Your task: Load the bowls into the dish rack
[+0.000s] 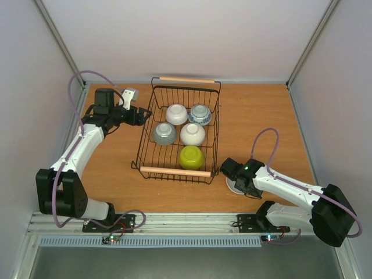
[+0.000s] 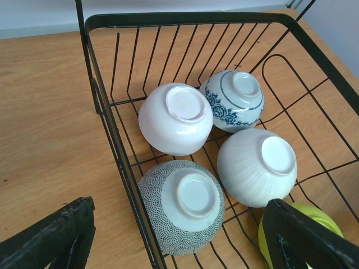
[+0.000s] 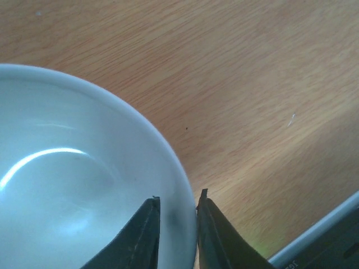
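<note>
The black wire dish rack (image 1: 175,172) stands mid-table and holds five upturned bowls: a white one (image 1: 176,113), a blue-patterned one (image 1: 199,114), a grey one (image 1: 164,133), a second white one (image 1: 192,133) and a yellow-green one (image 1: 191,157). My left gripper (image 1: 136,114) is open and empty above the rack's left wall (image 2: 106,106). My right gripper (image 3: 178,199) is closing on the rim of a sixth bowl (image 3: 67,185), white inside, which sits upright on the table at the rack's front right corner (image 1: 235,186). Its outer colour is hidden.
The wooden table (image 1: 261,116) has white walls at the back and on both sides. A metal rail (image 1: 192,224) runs along the near edge with both arm bases on it. The rack's far wooden handle (image 1: 187,79) lies near the back wall.
</note>
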`<state>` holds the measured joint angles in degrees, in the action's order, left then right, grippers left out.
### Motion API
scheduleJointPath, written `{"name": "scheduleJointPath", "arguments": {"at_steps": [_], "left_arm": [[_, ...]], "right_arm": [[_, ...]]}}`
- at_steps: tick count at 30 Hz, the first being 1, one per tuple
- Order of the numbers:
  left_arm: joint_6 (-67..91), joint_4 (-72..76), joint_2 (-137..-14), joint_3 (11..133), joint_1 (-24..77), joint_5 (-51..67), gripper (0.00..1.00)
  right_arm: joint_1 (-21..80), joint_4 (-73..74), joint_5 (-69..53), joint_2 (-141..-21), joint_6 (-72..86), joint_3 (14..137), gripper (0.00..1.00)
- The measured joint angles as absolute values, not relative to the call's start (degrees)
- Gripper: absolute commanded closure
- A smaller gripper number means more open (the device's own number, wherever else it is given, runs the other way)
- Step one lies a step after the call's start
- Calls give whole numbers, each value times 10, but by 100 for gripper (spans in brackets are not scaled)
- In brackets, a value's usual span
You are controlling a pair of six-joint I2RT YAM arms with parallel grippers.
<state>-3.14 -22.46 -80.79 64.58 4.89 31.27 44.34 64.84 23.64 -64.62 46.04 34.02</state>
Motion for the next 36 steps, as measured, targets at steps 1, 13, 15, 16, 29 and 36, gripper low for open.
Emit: {"name": "scheduleJointPath", "arguments": {"at_steps": [1,13,15,16,29,36], "left_arm": [[-31,-225,-808,646,49,313,18],[-32,-225,-808,646,49,313,18],[-32,-225,-808,646,49,313,18],[-32,-225,-808,646,49,313,18],[-35,-230,-808,646,49,347,20],[-57,-258,-809,657,53,398,22]], "right_arm": [[443,648,237,-646,460,340,88],[444,695,283,-628,466,385,99],[444,735,312,-617,468,411,99],[444,752,326,-610,470,423,99],[444,655,437,-536,297,565,99],[446,475,366,-689,151,653,99]]}}
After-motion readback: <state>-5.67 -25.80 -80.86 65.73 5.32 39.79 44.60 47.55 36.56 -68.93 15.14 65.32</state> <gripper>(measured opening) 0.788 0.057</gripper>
